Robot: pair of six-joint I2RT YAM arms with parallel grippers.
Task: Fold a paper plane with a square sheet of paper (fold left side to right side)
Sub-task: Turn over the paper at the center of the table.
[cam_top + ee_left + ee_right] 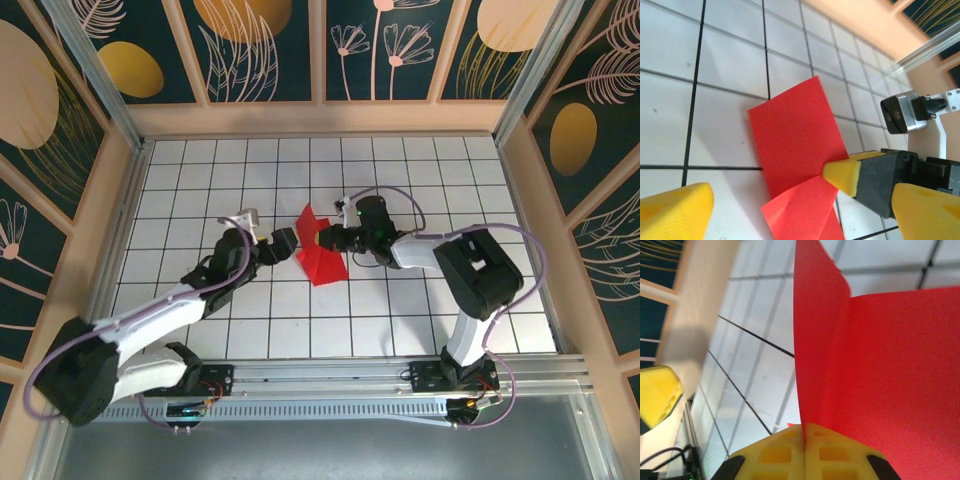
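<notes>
We see the square sheet of paper (322, 262), thin and bright red. It lies near the middle of the white counter (400, 320) with black lines. It is bent, pulled up by the right gripper. One flap stands up along a sharp fold.

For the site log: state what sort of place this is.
Probably a robot test cell: a white grid-tiled table, boxed in by patterned panels, with a left arm and right arm bolted to a rail.

Our arms, black and white
We see white links on the left arm (165, 308) and right arm (462, 342), black joints, lilac cables (36, 372), yellow fingers (675, 212).
</notes>
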